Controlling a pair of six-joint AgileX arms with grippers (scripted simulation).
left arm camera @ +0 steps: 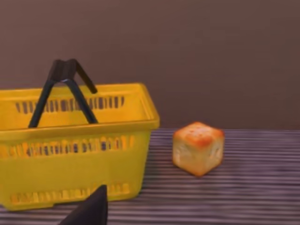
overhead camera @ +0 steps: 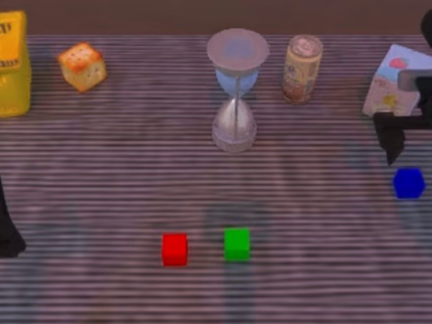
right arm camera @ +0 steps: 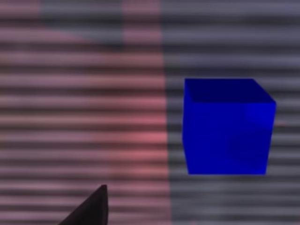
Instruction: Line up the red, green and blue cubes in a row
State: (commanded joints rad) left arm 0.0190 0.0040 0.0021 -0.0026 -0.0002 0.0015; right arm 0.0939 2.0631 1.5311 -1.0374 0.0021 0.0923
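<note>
Near the table's right edge, the right gripper (overhead camera: 391, 145) hangs just above the blue cube (overhead camera: 409, 183), seemingly empty, its jaw gap indiscernible; red cube (overhead camera: 175, 249) and green cube (overhead camera: 237, 244) sit side by side at front centre.

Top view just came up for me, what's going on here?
The right gripper is near the table's right edge, just behind the blue cube, which sits on the table ungripped. The red cube and green cube already sit side by side at the front centre. The left arm is parked at the left edge.
</note>
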